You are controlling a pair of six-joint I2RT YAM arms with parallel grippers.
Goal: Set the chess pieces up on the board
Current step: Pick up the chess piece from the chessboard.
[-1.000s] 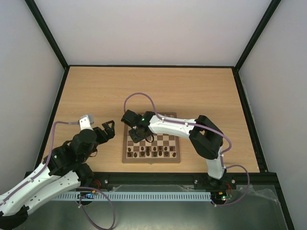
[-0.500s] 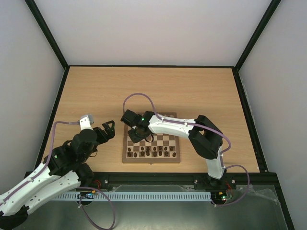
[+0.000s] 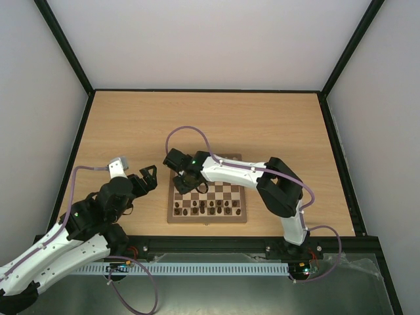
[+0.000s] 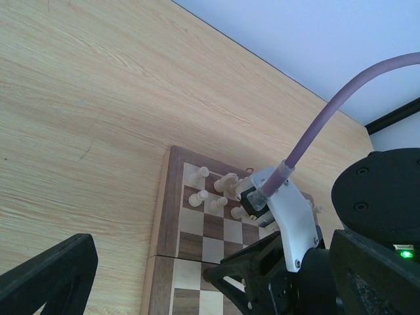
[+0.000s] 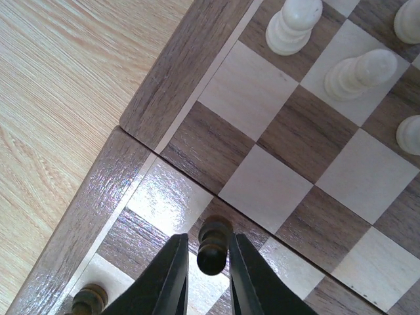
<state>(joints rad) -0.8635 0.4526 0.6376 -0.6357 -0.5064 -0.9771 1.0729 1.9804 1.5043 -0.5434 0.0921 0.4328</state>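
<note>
Pale wood-grain desk (image 3: 275, 125) carries the square checkered wooden board with its mid-brown frame (image 3: 172, 215), close to the arms. Off the board's side, the left end effector (image 3: 149, 178) hangs with jaws spread wide, holding nothing. The right end effector (image 5: 205, 266) straddles a small dark brown turned pawn (image 5: 213, 243) near the frame. Its black fingers (image 5: 172, 279) sit tight beside the pawn, but I cannot tell whether they pinch it. It looks wise to squeeze squarely, lift straight up, and avoid the neighbouring dark pawn (image 5: 88, 300).
</note>
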